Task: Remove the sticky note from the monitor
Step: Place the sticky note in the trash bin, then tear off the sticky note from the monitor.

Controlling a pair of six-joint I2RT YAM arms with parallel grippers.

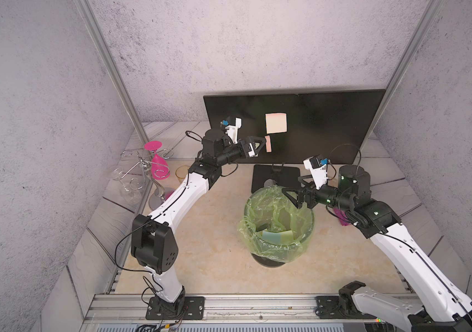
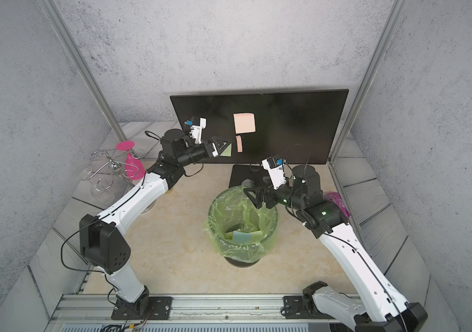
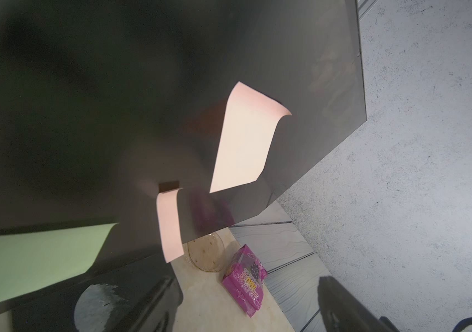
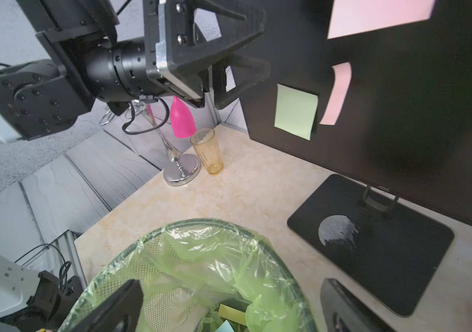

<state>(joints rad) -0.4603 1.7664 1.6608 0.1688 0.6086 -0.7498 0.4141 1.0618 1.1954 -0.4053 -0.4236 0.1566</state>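
Both jaws stand open and empty: the left gripper [image 4: 263, 51] just beside the monitor [image 1: 329, 115], the right gripper [image 1: 292, 185] above a green-lined bin [image 1: 272, 251]. Grey textured walls [image 1: 243, 43] enclose a beige stone-patterned tabletop [image 1: 214, 267]. The monitor stands at the back; a large pink sticky note [image 1: 276, 122], a green sticky note [image 4: 295, 110] and a curled pink sticky note [image 1: 268, 143] cling to its screen.

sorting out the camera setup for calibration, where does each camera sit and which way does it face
Both top views: high up, opposite the monitor, looking down at it and the bin; the left arm and right arm show.
Left wrist: on the left arm, close to the screen, facing the large pink note; both of its fingers show.
Right wrist: above the bin, facing the monitor's base; its fingers and the left gripper show.
Shared: both wrist views catch the green note.
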